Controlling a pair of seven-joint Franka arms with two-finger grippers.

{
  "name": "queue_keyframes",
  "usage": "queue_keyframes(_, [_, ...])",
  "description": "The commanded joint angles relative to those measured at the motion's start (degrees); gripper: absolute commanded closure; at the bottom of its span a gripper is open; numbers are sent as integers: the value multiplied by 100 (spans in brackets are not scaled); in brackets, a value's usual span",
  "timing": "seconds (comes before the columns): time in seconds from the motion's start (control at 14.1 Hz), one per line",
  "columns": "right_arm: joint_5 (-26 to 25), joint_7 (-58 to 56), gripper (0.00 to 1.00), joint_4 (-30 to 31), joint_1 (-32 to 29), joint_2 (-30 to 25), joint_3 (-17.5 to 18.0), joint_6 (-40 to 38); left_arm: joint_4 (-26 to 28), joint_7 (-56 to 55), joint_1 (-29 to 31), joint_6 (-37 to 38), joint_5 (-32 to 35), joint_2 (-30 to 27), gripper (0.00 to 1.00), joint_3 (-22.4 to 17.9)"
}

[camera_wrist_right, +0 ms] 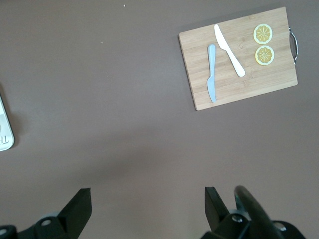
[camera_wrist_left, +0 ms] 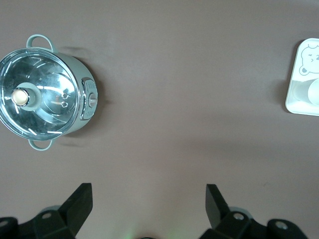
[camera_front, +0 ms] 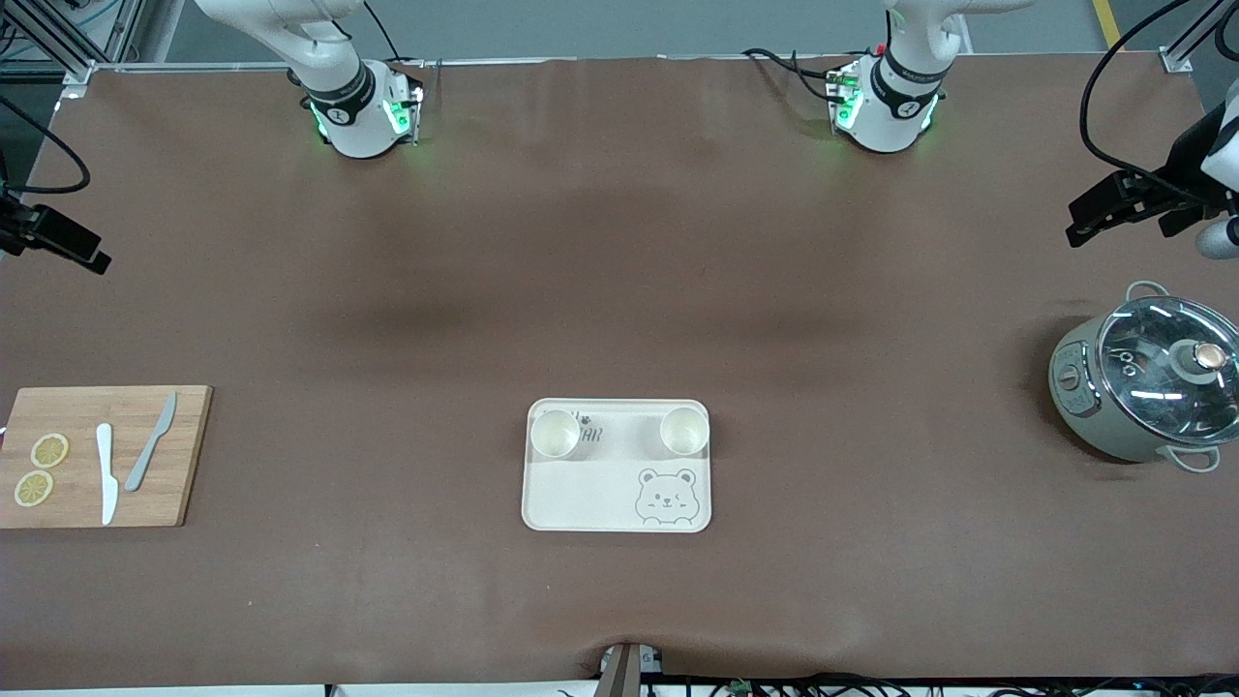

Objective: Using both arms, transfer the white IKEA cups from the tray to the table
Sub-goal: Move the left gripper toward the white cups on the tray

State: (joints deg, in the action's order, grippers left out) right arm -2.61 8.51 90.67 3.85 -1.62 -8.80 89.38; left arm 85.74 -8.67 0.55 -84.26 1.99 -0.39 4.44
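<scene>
Two white IKEA cups stand upright on the cream bear tray (camera_front: pixel 581 499), along its edge farther from the front camera. One cup (camera_front: pixel 555 433) is toward the right arm's end, the other cup (camera_front: pixel 684 431) toward the left arm's end. My left gripper (camera_front: pixel 1079 223) (camera_wrist_left: pixel 148 191) hangs open and empty over bare table at the left arm's end, beside the pot. My right gripper (camera_front: pixel 92 257) (camera_wrist_right: pixel 148 195) hangs open and empty over bare table at the right arm's end. In the left wrist view the tray (camera_wrist_left: pixel 299 69) and one cup (camera_wrist_left: pixel 313 90) show at the frame edge.
A grey-green pot with a glass lid (camera_front: pixel 1147 387) (camera_wrist_left: pixel 47 92) stands at the left arm's end. A bamboo cutting board (camera_front: pixel 106 455) (camera_wrist_right: pixel 238 59) with two knives and two lemon slices lies at the right arm's end. Brown tabletop spreads between the tray and the arm bases.
</scene>
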Motion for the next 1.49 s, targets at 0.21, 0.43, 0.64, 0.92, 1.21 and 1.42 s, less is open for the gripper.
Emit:
queue_keyframes(0.21, [32, 80, 0, -85, -33, 39, 10, -87, -118, 41, -29, 112, 47, 39, 0, 4])
queue_keyframes(0.43, [32, 71, 0, -93, -25, 39, 10, -78, -232, 59, -47, 103, 82, 152, 0, 4])
queue_keyframes(0.64, [32, 71, 0, -93, -25, 39, 9, -78, -329, 50, -38, 103, 135, 241, 0, 4])
queue_keyframes(0.92, [32, 80, 0, -93, 1, 48, 1, -79, -303, -203, -134, 103, 56, 302, 0, 127])
queue_keyframes(1.21, [32, 80, 0, -120, 19, 39, 1, -78, -312, -688, -407, -133, -154, 820, 0, 294])
queue_keyframes(1.42, [32, 80, 0, -129, 37, 39, 10, -78, -303, -863, -608, -696, -383, 1154, 0, 294])
